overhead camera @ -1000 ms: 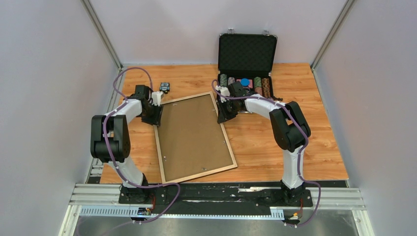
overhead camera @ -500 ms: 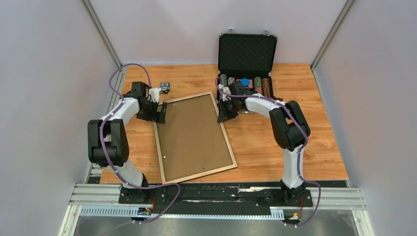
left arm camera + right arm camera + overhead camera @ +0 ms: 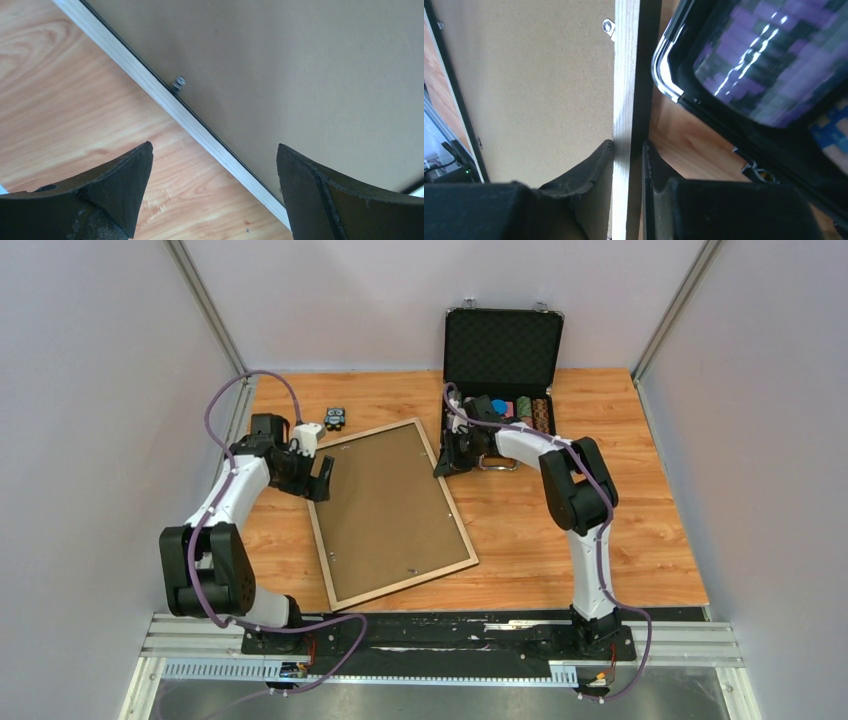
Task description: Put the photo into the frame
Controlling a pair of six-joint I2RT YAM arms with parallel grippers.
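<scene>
Presently, on the worktop (image 3: 620,540), the frame (image 3: 407,583) is laid back-up with the backing panel (image 3: 390,505) seated inside. The photo is not seen, so insertion cannot be confirmed. The frame's right rail is pinched by the right hand (image 3: 628,145); the left hand (image 3: 214,146) is spread wide, empty.

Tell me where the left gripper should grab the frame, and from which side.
Grip the frame by the thin rail on its left edge, near the far corner. Come from above, one finger outside, one over the backing panel. It lies flat, so probably only the rail is pinchable; the right gripper clamps the opposite rail likewise.
</scene>
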